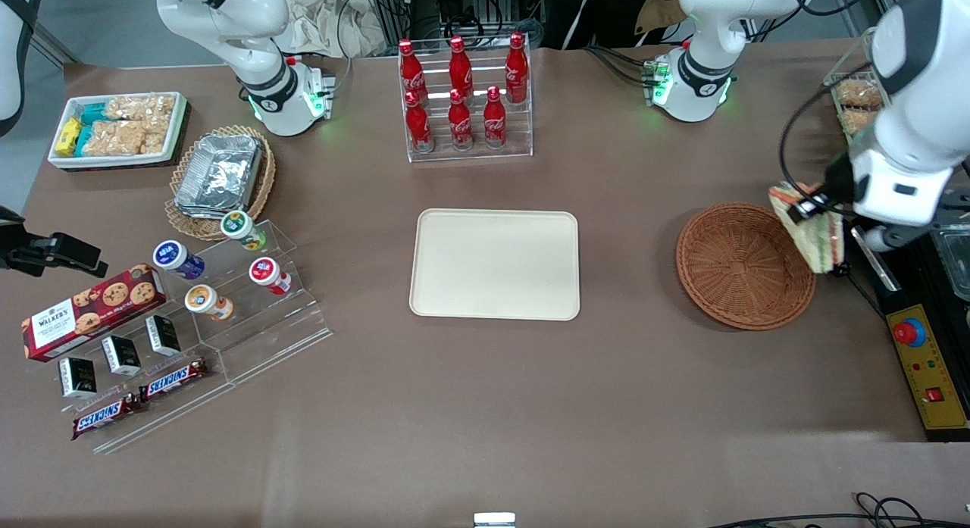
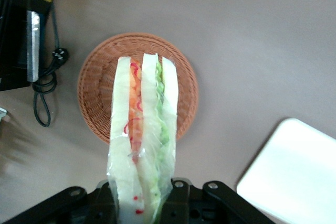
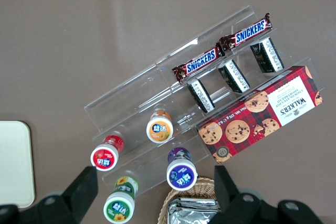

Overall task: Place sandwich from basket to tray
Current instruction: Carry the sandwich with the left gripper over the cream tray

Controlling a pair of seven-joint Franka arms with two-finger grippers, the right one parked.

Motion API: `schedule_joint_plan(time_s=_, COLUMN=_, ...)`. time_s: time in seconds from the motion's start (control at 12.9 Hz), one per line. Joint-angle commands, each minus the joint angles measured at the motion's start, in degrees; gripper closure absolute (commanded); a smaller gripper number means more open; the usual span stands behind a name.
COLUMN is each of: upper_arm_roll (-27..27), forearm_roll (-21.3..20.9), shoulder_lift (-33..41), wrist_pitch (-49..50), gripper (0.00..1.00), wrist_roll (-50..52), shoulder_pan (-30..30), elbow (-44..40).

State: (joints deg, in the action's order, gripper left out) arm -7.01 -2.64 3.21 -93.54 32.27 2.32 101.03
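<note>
I've got the sandwich (image 2: 140, 140) pinched in my hand (image 1: 812, 203), fingers closed on its wrapped bread, and it hangs in the air over the rim of the basket (image 1: 739, 267) at the working arm's end of the worktop (image 1: 485, 407). It's a tall wedge: three white bread slices, an orange-red layer with red shreds, a green leafy layer, all under clear film. Basket's bare beneath it, round and reddish-brown. The tray (image 1: 495, 264) sits flat mid-worktop, cream, well apart from the basket, with plain brown surface between them. A bottle rack (image 1: 466, 96) stands farther from the front camera than the tray. My fingertips are hidden by the sandwich; its lower end is cut off in the wrist view, and my arm covers part of it in the front view.
</note>
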Motion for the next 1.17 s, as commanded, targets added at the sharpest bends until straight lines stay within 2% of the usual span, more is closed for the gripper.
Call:
schedule_joint_plan(time_s=0.0, upper_arm_roll=-6.9, forearm_roll=-0.3, shoulder_lift=-1.8, wrist_pitch=3.0, gripper=1.0, wrist_roll=0.1, shoulder_pan=0.0, elbow=-4.3)
schedule_joint_plan(time_s=0.23, upper_arm_roll=-15.0, forearm_roll=0.7, shoulder_lift=-3.4, wrist_pitch=0.3, gripper=1.0, wrist_roll=4.7, shoulder_pan=0.0, elbow=-3.3)
schedule_joint_plan(time_s=0.62, upper_arm_roll=-25.2, forearm_roll=3.2, shoulder_lift=-3.9, wrist_pitch=-23.6, gripper=1.0, wrist_roll=10.9, shoulder_pan=0.1, elbow=13.2)
schedule_joint_plan(time_s=0.86, upper_arm_roll=-28.9, forearm_roll=0.3, shoulder_lift=-9.0, wrist_pitch=-37.0, gripper=1.0, wrist_roll=13.8, shoulder_pan=0.7, elbow=20.9)
schedule_joint_plan(time_s=1.09, upper_arm_roll=-28.9, forearm_roll=-6.2, shoulder_lift=-18.1, wrist_pitch=-44.2, gripper=1.0, wrist_roll=14.3, shoulder_pan=2.2, elbow=21.0)
